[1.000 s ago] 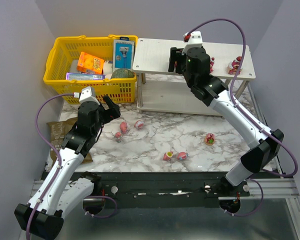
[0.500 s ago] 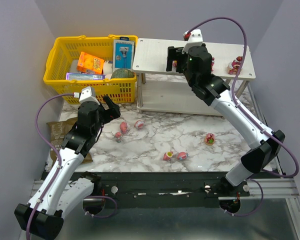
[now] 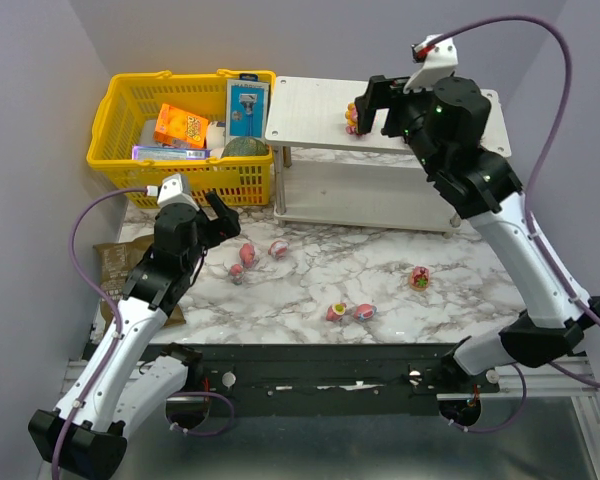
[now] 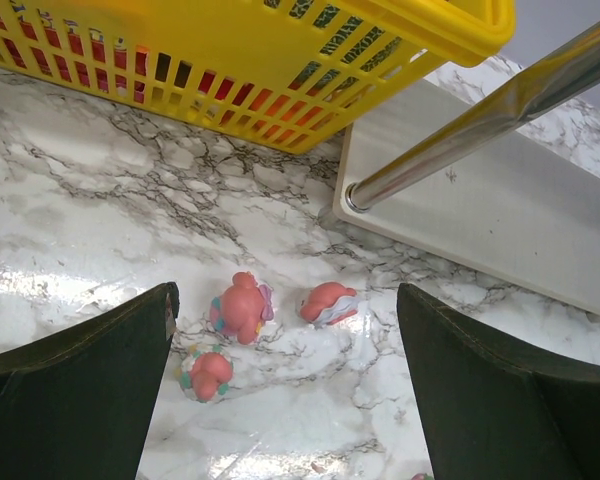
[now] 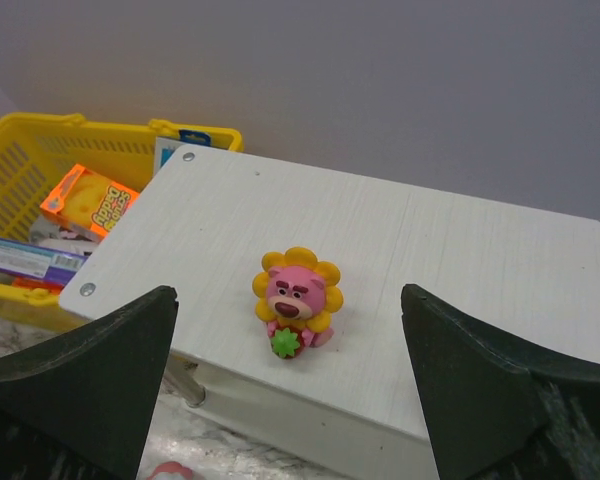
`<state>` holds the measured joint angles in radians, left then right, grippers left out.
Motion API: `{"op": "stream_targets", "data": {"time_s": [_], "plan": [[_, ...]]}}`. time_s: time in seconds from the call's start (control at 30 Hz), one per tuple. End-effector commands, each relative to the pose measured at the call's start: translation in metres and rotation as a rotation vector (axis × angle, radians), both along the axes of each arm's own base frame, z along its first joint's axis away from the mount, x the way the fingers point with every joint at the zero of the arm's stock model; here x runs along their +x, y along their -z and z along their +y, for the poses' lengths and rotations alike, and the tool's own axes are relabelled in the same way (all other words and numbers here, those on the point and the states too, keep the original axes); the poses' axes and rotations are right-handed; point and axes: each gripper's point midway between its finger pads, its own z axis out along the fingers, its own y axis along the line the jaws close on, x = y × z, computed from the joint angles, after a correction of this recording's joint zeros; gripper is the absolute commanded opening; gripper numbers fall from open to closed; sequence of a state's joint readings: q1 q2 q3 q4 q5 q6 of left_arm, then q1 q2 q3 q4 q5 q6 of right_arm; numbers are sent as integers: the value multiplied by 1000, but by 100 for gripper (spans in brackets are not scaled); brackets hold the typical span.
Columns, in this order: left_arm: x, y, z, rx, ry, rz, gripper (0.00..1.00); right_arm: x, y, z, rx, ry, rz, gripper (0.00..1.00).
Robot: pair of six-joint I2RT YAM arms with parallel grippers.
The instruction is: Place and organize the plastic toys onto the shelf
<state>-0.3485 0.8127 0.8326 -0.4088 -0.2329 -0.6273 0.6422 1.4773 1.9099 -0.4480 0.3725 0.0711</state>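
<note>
The right gripper hangs above the shelf, jaws spread wide and empty. 1 yellow-petalled bear toy stands upright on the shelf's top tier, near its front edge. The left gripper, equally spread and empty, hovers over 3 pink toys on the marble table near the shelf's front left leg. 3 other toys lie farther in front of the shelf. 1 yellow basket sits just left of the shelf.
</note>
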Motion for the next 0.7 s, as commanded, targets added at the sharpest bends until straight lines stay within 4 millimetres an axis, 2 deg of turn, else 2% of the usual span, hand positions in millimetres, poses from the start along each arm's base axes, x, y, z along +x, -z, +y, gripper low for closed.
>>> {"op": "stream_targets", "data": {"time_s": [0.0, 0.03, 0.07, 0.1, 0.17, 0.2, 0.23, 0.3, 0.33, 0.37, 0.43, 0.47, 0.57, 0.6, 0.67], "plan": [[-1, -9, 3, 1, -9, -62, 99, -46, 18, -16, -26, -65, 121, 100], [0, -10, 4, 1, -11, -68, 99, -53, 27, -19, -32, -69, 143, 100], [-1, -10, 4, -2, -10, -74, 99, -69, 21, -31, -10, -70, 132, 100], [0, -10, 3, -4, -9, -78, 99, -74, 47, -35, -44, -59, 191, 100], [0, -6, 3, -1, -5, -75, 99, -87, 61, -51, -33, -17, 233, 100], [1, -6, 2, -4, -1, -80, 99, -102, 70, -63, -40, -9, 260, 100], [2, -6, 1, -6, 2, -81, 99, -107, 90, -67, -60, 2, 307, 100], [3, -4, -3, -13, 16, -83, 99, -126, 107, -82, -33, 33, 357, 100], [4, -3, -4, -17, 22, -83, 99, -131, 116, -84, -23, 38, 379, 100], [5, -2, -6, -21, 28, -81, 99, -136, 139, -83, -10, 42, 437, 100], [6, -2, -11, -39, 44, -83, 99, -147, 155, -88, 24, 53, 474, 100], [7, -1, -13, -42, 50, -79, 99, -150, 178, -87, 15, 55, 525, 99], [10, 4, -20, -57, 75, -61, 99, -157, 212, -85, 62, 79, 601, 99], [10, 3, -20, -59, 78, -59, 99, -158, 243, -84, 52, 98, 655, 99], [11, 8, -24, -64, 89, -36, 99, -158, 275, -89, 29, 157, 712, 98]]}}
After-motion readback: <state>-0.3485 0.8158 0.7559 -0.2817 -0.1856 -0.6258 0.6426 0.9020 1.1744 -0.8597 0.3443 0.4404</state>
